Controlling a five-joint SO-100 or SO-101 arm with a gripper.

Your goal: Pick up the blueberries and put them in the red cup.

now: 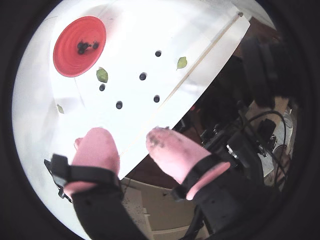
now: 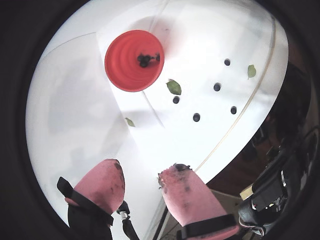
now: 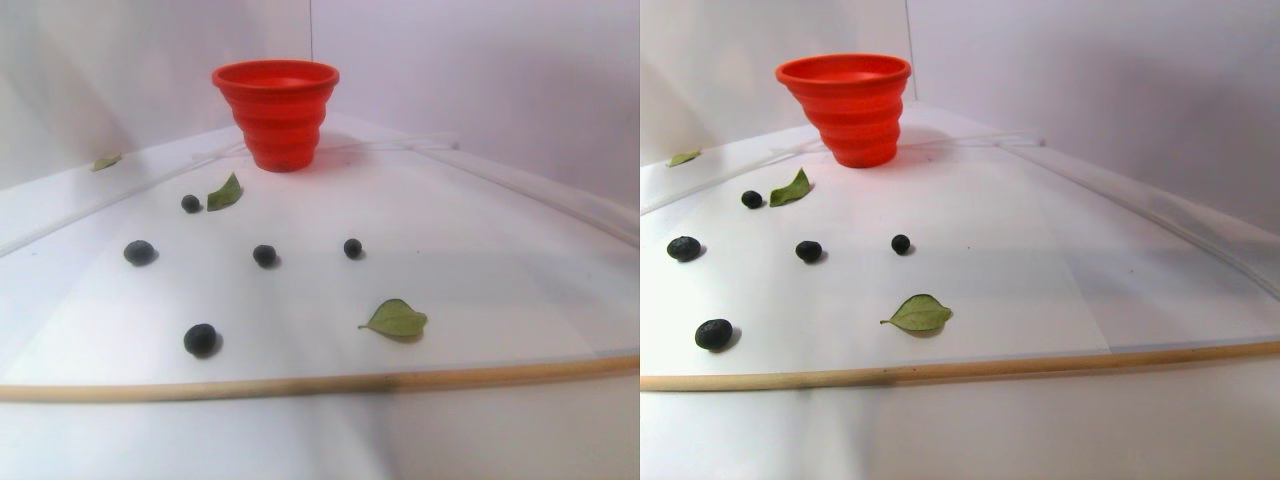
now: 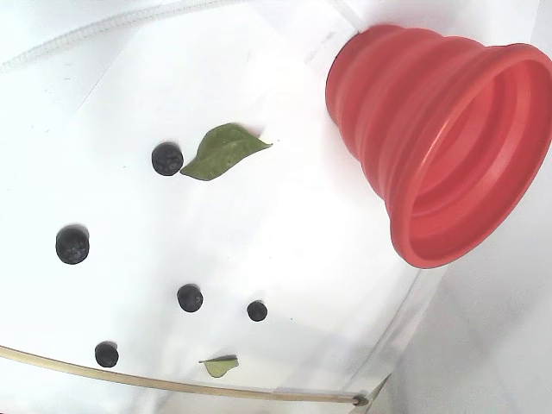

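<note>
Blueberries, small, round and matte blue-black, lie loose on your white counter (image 3: 480, 330): five of them (image 3: 264, 255) spread in front of the large red ribbed silicone cup (image 3: 277, 112), with flat green leaves (image 3: 397, 319) among them, and in both wrist views a few more dark berries (image 1: 82, 47) sit inside the cup. Your end effector (image 1: 132, 145), with pink padded fingers (image 1: 172, 150), hangs spread and empty over the counter's near edge, well apart from the berries. No writing or brand can be read anywhere.

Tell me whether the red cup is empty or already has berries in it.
Not empty. In both wrist views the red cup stands upright with a few dark blueberries on its bottom; the exact count is unclear.
</note>
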